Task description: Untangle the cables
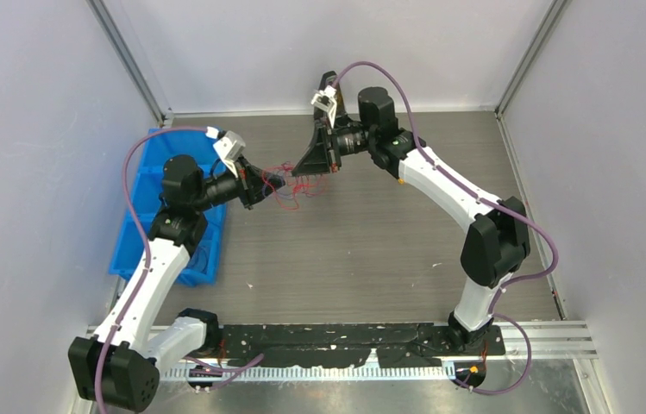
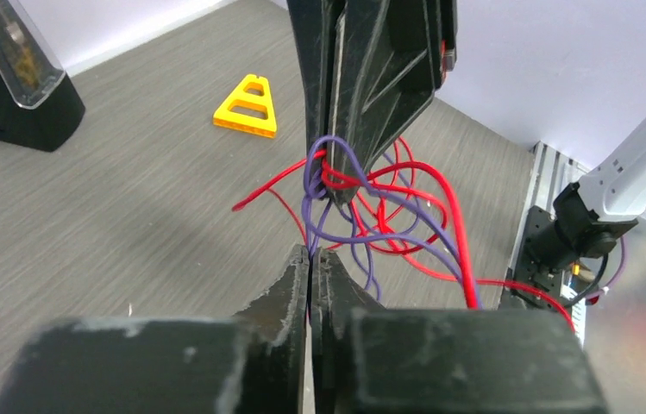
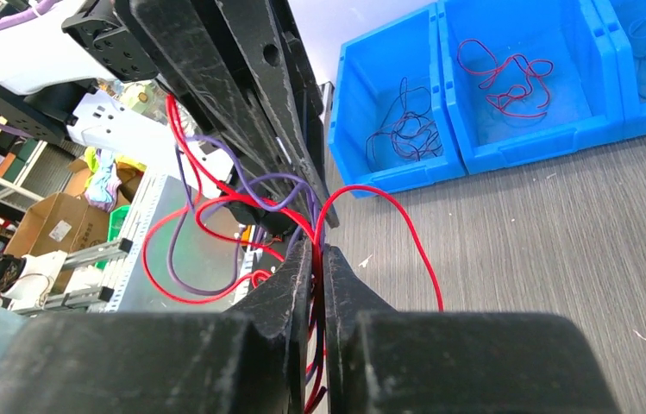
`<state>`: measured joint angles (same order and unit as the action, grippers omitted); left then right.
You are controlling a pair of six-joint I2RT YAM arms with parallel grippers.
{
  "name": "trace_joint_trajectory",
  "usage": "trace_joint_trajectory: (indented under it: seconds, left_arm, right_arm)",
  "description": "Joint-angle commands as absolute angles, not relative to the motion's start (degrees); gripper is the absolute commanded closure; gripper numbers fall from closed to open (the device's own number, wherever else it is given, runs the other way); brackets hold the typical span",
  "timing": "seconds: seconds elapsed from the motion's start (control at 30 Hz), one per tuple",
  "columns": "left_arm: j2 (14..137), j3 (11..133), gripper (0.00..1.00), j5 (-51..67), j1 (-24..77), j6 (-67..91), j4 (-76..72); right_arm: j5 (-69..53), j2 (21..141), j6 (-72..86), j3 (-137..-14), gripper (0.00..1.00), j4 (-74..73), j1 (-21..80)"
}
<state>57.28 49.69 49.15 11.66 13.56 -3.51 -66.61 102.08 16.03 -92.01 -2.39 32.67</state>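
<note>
The cables (image 1: 297, 188) are a loose tangle of thin red and purple strands hanging well above the table between my two grippers. In the left wrist view the tangle (image 2: 317, 168) hangs from the tip of the right gripper (image 2: 341, 185), which comes down from above. My left gripper (image 2: 312, 254) is shut, with a purple strand running into the seam of its jaws. In the right wrist view my right gripper (image 3: 319, 250) is shut on red and purple strands (image 3: 313, 226). The left gripper's fingers (image 3: 250, 103) stand close above it.
Blue bins (image 3: 388, 164) stand at the table's left side (image 1: 134, 198); one holds black wires (image 3: 405, 129), another red wires (image 3: 509, 82). A yellow triangular piece (image 2: 246, 108) lies on the table beyond the tangle. A black wedge-shaped part (image 2: 9, 86) stands at far left.
</note>
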Motion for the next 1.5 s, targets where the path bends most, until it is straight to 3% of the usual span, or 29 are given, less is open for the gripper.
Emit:
trace_joint_trajectory:
  seconds: [0.0,0.07,0.17,0.3,0.4,0.63,1.07,1.47]
  left_arm:
    - [56.2,52.22,1.0,48.46,11.76,10.66,0.71]
    - [55.43,51.99,1.0,48.18,10.75,10.34,3.08]
    - [54.04,51.3,1.0,47.99,7.85,10.37,5.42]
    - [52.31,50.65,1.0,45.75,2.98,10.41,8.19]
    - [51.69,51.19,1.0,44.84,0.35,8.93,10.99]
    - [51.76,57.47,1.0,38.13,-12.63,-0.43,22.48]
    - [59.73,77.2,1.0,45.4,-36.18,-10.4,39.74]
    - [63.27,87.67,1.0,52.32,-39.46,-16.34,51.66]
  right_arm:
    - [-68.3,97.67,17.43,-92.51,0.86,-1.62,30.86]
    - [-68.14,97.39,17.71,-91.98,0.8,-2.04,29.21]
    - [-67.97,97.25,14.27,-91.95,0.79,-7.17,26.4]
    - [-66.07,97.38,-0.31,-93.92,0.79,-24.34,22.2]
    - [-62.51,98.17,-11.86,-96.88,0.92,-39.11,20.09]
    - [-55.58,99.21,-23.99,-97.3,0.95,-50.45,11.32]
    - [-49.63,99.25,-33.54,-89.45,0.95,-54.1,3.53]
    - [-53.87,98.86,-27.3,-84.27,0.95,-46.2,3.24]
